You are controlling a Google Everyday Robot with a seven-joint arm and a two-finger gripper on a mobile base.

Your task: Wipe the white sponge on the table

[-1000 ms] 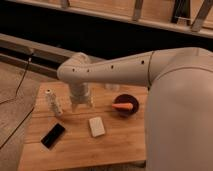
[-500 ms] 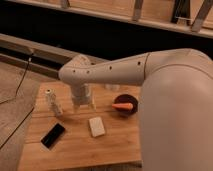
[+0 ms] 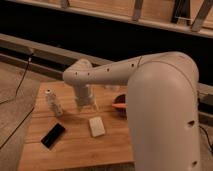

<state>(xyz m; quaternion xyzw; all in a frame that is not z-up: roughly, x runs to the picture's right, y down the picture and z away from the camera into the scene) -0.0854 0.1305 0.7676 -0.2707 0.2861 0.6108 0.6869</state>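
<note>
The white sponge (image 3: 97, 126) lies flat on the wooden plank table (image 3: 75, 152), near its middle. My gripper (image 3: 86, 106) hangs from the white arm just above and behind the sponge, a little to its left, pointing down at the table. It holds nothing that I can see.
A small whitish bottle (image 3: 54, 103) stands upright at the table's left. A black flat slab (image 3: 52, 135) lies at the front left. A dark bowl with something red-orange in it (image 3: 120, 106) sits right of the gripper. The big white arm body (image 3: 160, 115) covers the table's right side.
The arm has shifted slightly, and the gripper has come a little lower and nearer the sponge. The sponge, bottle and slab have not moved.
</note>
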